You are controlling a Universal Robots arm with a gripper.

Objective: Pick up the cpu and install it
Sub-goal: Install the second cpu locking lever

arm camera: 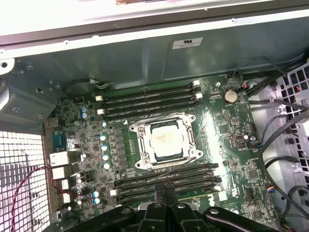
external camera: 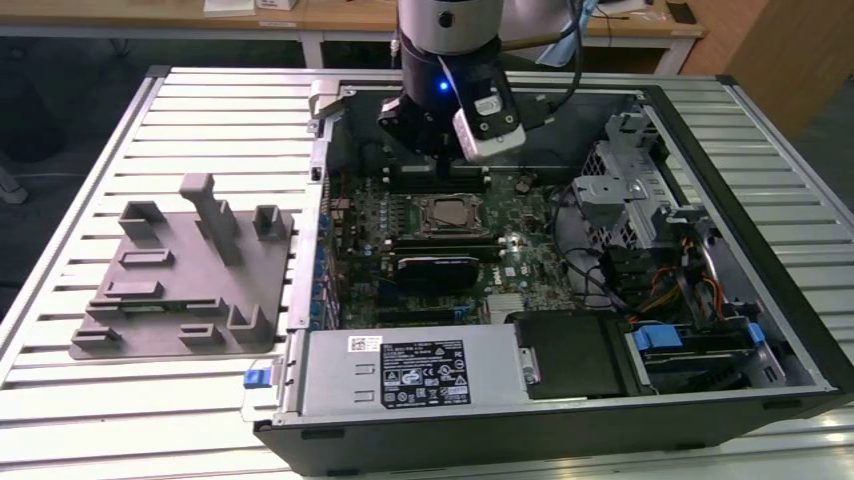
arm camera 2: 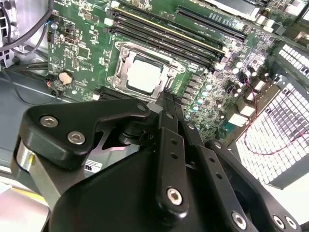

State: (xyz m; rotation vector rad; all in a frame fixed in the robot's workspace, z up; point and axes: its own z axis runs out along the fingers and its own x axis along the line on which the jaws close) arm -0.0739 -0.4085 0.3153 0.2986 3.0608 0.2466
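Note:
The cpu (arm camera: pixel 166 139), a small square chip with a silvery top, lies flat inside the metal-framed socket (arm camera: pixel 138 129) on the green motherboard (arm camera: pixel 227 145). In the second wrist view the cpu (arm camera 2: pixel 145 75) is pale and just beyond my fingertips. In the exterior view the cpu (external camera: pixel 447 212) sits mid-board inside the open computer case. My gripper (arm camera: pixel 164 187) hangs above the board beside the socket, apart from the chip, fingers pressed together with nothing between them. The gripper (arm camera 2: pixel 166 96) shows the same in the second wrist view, and the gripper (external camera: pixel 424 150) hovers over the rear of the case.
Black memory slots (arm camera: pixel 149 99) flank the socket on both sides. A grey plastic tray (external camera: pixel 174 290) with upright blocks lies on the slatted table at the exterior view's left. Cables and drive bays (external camera: pixel 667 260) fill the case's right side; the power supply (external camera: pixel 400 370) lies along the front.

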